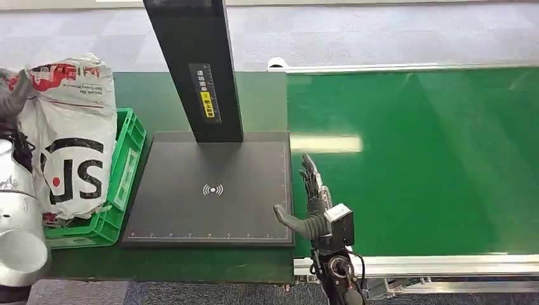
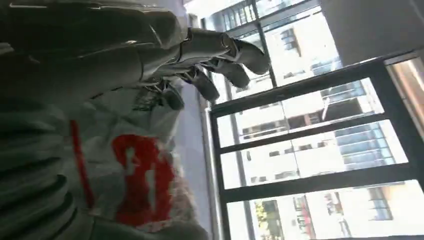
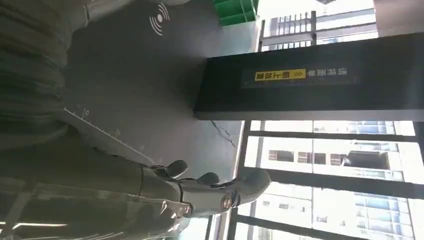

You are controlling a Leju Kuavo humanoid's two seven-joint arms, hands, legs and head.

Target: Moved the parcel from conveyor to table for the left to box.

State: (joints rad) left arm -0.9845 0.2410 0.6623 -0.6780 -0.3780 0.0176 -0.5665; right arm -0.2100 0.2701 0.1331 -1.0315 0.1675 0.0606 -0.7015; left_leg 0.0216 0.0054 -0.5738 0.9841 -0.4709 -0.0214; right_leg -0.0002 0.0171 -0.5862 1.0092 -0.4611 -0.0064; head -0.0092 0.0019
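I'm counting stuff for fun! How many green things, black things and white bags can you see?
Green: 3 (conveyor belt, crate, table)
Black: 2 (scanner pad, scanner post)
White bags: 1 (parcel)
Total: 6

"SF" on white parcel (image 1: 73,152); wireless symbol on scanner pad (image 1: 213,189).

The parcel (image 1: 70,136) is a white bag printed with bold black letters and red patches (the red print also shows in the left wrist view), and it sits in a bright green crate (image 1: 124,175). Right of the crate lies a dark grey scanner pad (image 1: 210,190) bearing a white wireless symbol, with a black post (image 1: 197,63) carrying a yellow label. Beyond the pad runs the glossy green conveyor (image 1: 413,159), edged in silver.
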